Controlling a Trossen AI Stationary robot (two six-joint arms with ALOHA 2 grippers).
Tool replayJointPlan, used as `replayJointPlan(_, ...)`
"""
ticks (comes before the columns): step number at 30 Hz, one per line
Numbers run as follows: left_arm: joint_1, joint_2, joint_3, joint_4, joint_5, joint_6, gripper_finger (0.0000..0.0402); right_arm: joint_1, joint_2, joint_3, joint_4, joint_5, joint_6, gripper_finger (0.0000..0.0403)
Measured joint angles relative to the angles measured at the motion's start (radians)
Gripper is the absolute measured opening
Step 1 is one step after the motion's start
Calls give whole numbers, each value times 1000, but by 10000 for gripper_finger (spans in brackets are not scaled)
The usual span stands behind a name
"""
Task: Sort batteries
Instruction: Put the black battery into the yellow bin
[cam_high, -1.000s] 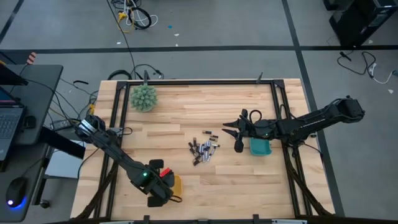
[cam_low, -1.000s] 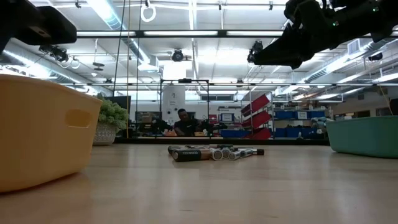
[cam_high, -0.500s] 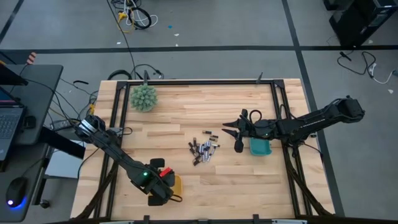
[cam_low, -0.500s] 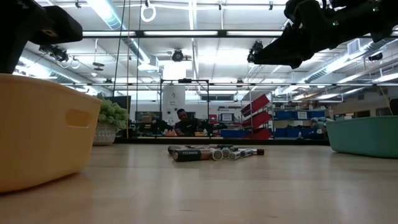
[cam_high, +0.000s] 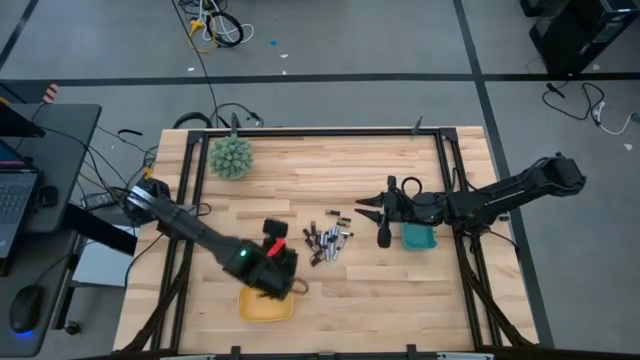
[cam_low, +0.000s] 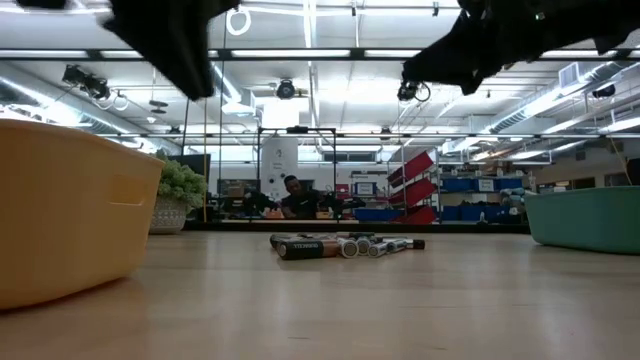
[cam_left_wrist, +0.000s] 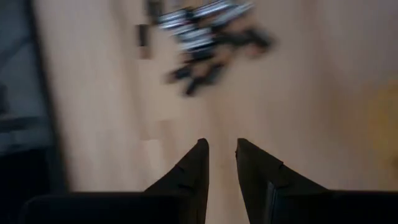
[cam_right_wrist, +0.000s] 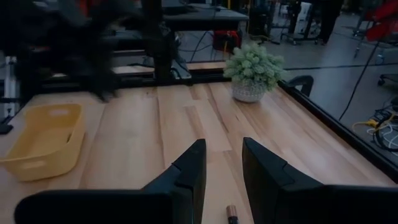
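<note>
We see the batteries (cam_high: 327, 241), a loose cluster of small dark and silvery cylindrical cells, lying on the light wooden slatted table (cam_high: 330, 170) near its middle, somewhat toward the front edge. In the low view the same cells (cam_low: 340, 244) lie flat on the tabletop, none lifted.

The left gripper (cam_high: 283, 272) hangs over the table just left of the cluster, near the front edge, at the rear rim of the shallow yellow plastic tray (cam_high: 262, 306) that sits by the front edge, left of centre. In the left wrist view its two dark fingers (cam_left_wrist: 186, 180) stand slightly apart with bare wood showing in the gap; nothing is held between them, and the cells (cam_left_wrist: 199, 34) lie ahead of the tips, well apart from them.

The right gripper (cam_high: 374, 222) is held above the table right of the cluster, apart from it. In the right wrist view its fingers (cam_right_wrist: 186, 174) stand a little apart with nothing between them.

The small teal plastic bin (cam_high: 418, 237) sits near the right edge, partly under the right arm. A spiky green ball-shaped plant (cam_high: 231, 157) stands in a pale pot at the far left corner.
</note>
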Motion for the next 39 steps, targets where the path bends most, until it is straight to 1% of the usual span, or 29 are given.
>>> replayJointPlan(2, 61, 0, -10, 25, -6, 92, 80, 11, 0, 32, -51, 0, -2, 90)
replayJointPlan(4, 125, 0, -25, 57, 20, 184, 80, 20, 0, 61, -100, 3, -2, 90)
replayJointPlan(6, 186, 0, -36, 125, 98, 281, 80, 26, 0, 82, -139, 3, -2, 90)
replayJointPlan(11, 319, 0, -71, 298, 356, 490, 80, 42, 0, 91, -168, 5, 9, 90)
replayJointPlan(13, 360, 0, -89, 335, 428, 543, 80, 53, 0, 91, -177, 5, 25, 90)
replayJointPlan(15, 393, 0, -108, 348, 473, 576, 80, 63, 0, 91, -186, 5, 41, 90)
replayJointPlan(20, 450, 0, -175, 415, 526, 605, 79, 81, 0, 91, -189, 5, 61, 90)
replayJointPlan(24, 462, 0, -236, 518, 567, 643, 79, 86, 0, 91, -190, 7, 62, 90)
replayJointPlan(27, 461, 0, -281, 593, 564, 664, 79, 86, 0, 91, -190, 7, 63, 90)
replayJointPlan(33, 465, 0, -339, 675, 551, 663, 79, 85, 0, 91, -207, 7, 100, 90)
replayJointPlan(39, 465, 0, -370, 710, 530, 711, 79, 85, 0, 91, -209, 7, 104, 90)
